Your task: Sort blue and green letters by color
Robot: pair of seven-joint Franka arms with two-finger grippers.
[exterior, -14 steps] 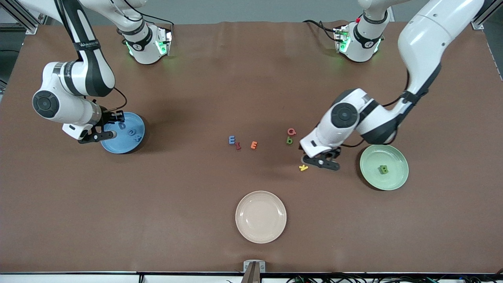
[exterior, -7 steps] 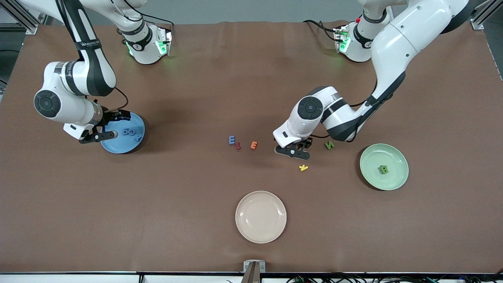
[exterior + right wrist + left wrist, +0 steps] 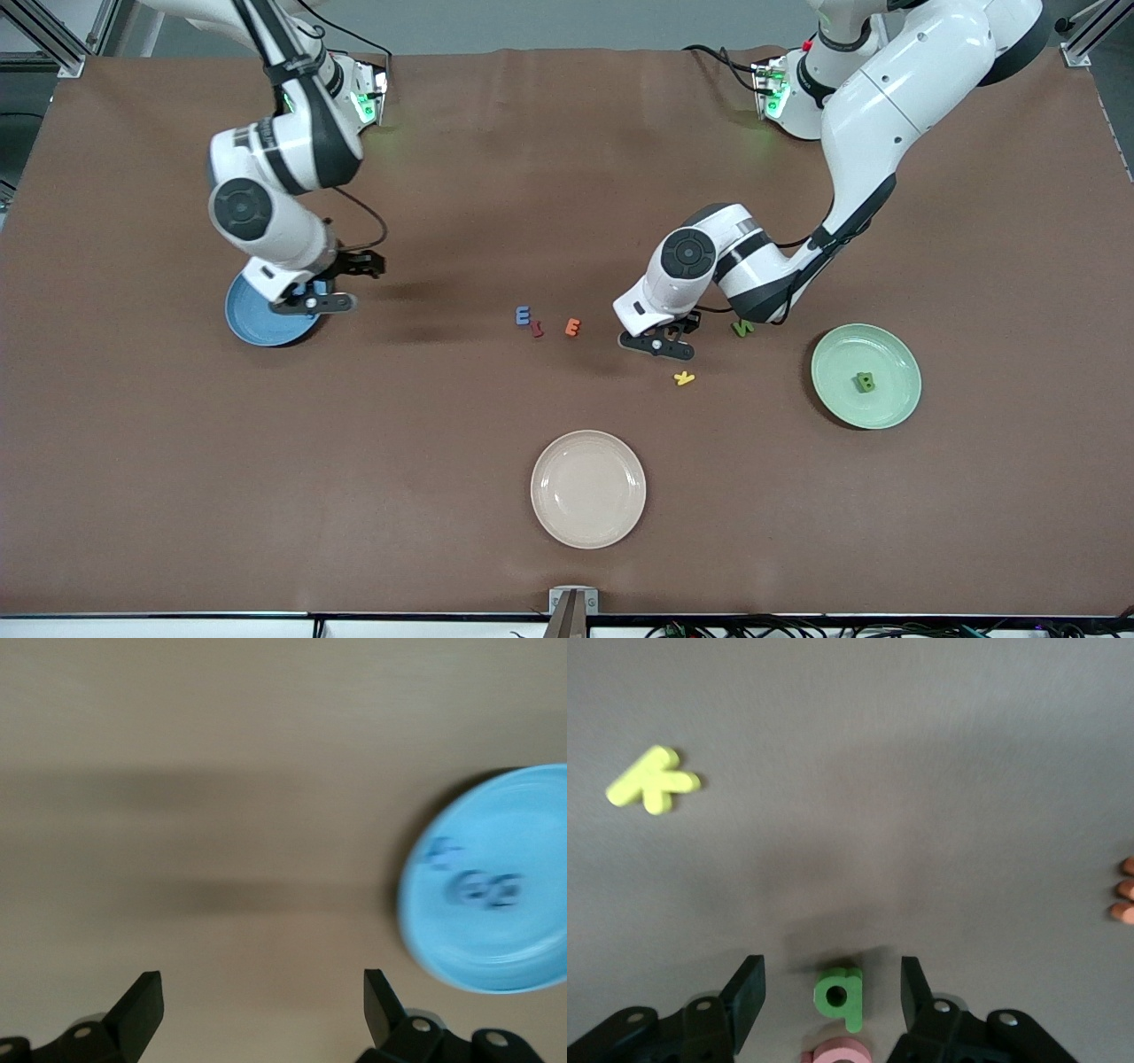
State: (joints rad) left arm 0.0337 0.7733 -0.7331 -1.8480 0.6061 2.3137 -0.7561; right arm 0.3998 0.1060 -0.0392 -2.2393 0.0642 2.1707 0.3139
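1. The left claw (image 3: 656,340) is low over the middle of the brown surface (image 3: 496,177), its fingers spread wide with nothing held.
2. In the left wrist view, the green b (image 3: 838,994) lies on the surface between the two fingertips (image 3: 744,992), touching neither; a pink letter (image 3: 837,1052) lies just beside it.
3. The green N (image 3: 742,328) lies on the surface between the left claw and the green plate (image 3: 890,403), toward the left arm's end.
4. A green B (image 3: 865,382) sits in the green plate.
5. The blue E (image 3: 523,315) lies near mid-surface, with a red letter (image 3: 537,330) just beside it and an orange E (image 3: 573,328) close by.
6. A yellow letter (image 3: 683,378) lies nearer the front camera than the left claw.
7. The right claw (image 3: 330,283) hangs at the edge of the blue plate (image 3: 252,323), spread wide and empty.
8. The right wrist view shows blurred blue letters (image 3: 474,881) in the blue plate.
9. An empty cream plate (image 3: 588,488) sits nearest the front camera.
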